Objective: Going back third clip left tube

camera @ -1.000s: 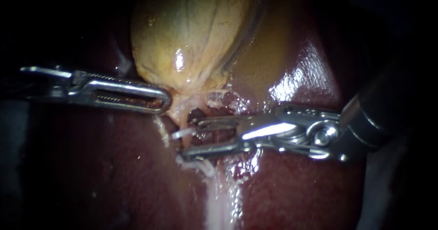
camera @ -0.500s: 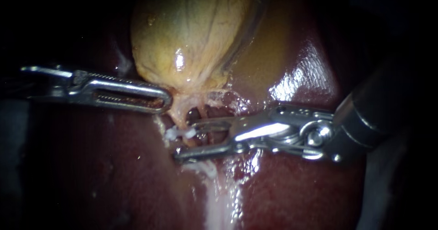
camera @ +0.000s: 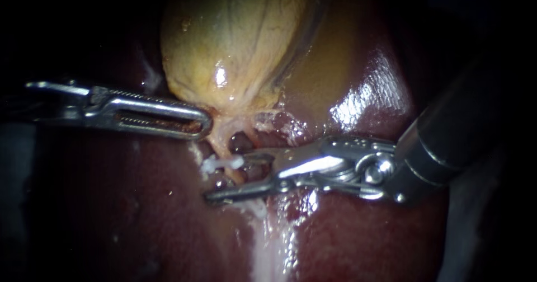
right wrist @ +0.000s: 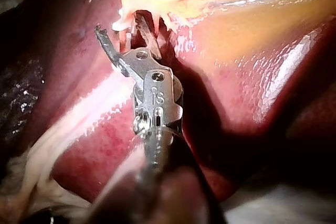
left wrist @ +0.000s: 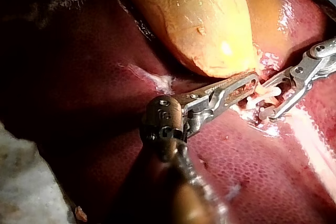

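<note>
Steel, slotted jaws of the left instrument (camera: 204,125) are lying closed together, with the tip gripping the pale neck of the yellow, glossy gallbladder (camera: 235,41). The right instrument (camera: 228,177) is holding its thin jaws apart, gripping nothing, and is straddling the pale left tube (camera: 219,139) below that neck. A small white clip (camera: 224,163) is sitting on this tube between the spread jaws. Dark red, wet liver (camera: 358,231) is lying beneath everything.
</note>
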Controlling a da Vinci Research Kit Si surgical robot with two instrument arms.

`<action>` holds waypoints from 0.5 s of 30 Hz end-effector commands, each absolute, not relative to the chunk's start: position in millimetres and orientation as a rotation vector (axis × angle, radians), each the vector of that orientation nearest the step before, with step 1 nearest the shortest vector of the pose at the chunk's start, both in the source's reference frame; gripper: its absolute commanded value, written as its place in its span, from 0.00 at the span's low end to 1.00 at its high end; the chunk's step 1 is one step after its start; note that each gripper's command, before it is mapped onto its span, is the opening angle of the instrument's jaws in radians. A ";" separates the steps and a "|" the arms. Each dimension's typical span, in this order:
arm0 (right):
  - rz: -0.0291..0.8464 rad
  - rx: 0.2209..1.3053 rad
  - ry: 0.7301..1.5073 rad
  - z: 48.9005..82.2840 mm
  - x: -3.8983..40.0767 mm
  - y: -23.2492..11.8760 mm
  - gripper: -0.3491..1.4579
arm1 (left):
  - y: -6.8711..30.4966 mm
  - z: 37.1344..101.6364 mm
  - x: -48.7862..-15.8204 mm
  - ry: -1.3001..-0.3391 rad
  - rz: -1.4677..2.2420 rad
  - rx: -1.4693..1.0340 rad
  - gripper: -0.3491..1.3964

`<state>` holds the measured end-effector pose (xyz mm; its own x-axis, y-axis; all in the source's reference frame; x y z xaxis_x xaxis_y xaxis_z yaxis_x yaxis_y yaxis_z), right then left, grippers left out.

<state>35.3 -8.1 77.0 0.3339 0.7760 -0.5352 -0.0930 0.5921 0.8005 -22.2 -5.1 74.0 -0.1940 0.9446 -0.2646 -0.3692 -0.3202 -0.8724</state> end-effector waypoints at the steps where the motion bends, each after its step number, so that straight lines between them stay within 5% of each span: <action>1: 0.642 0.752 1.089 76.9 35.0 -8.1 0.47 | -5.1 74.0 -22.2 -0.834 1.698 -1.036 0.00; 15: 0.632 0.745 1.096 74.1 31.9 -7.1 0.47 | -5.1 74.0 -22.1 -0.835 1.698 -1.036 0.00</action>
